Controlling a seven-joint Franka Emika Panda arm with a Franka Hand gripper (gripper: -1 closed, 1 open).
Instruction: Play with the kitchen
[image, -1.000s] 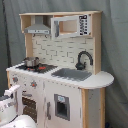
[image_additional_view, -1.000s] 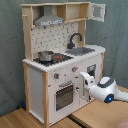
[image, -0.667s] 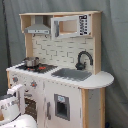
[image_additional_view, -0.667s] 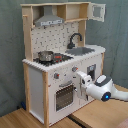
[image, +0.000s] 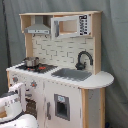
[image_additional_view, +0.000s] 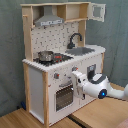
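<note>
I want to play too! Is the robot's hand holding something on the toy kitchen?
It cannot be told. The white gripper sits at the front of the white and light-wood toy kitchen, beside the windowed oven door, but no grasp shows.

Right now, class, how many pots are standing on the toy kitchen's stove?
1. A single metal pot stands on the stove at the counter's end away from the sink, under the grey range hood. Both exterior views show no other; none seems hidden.
</note>
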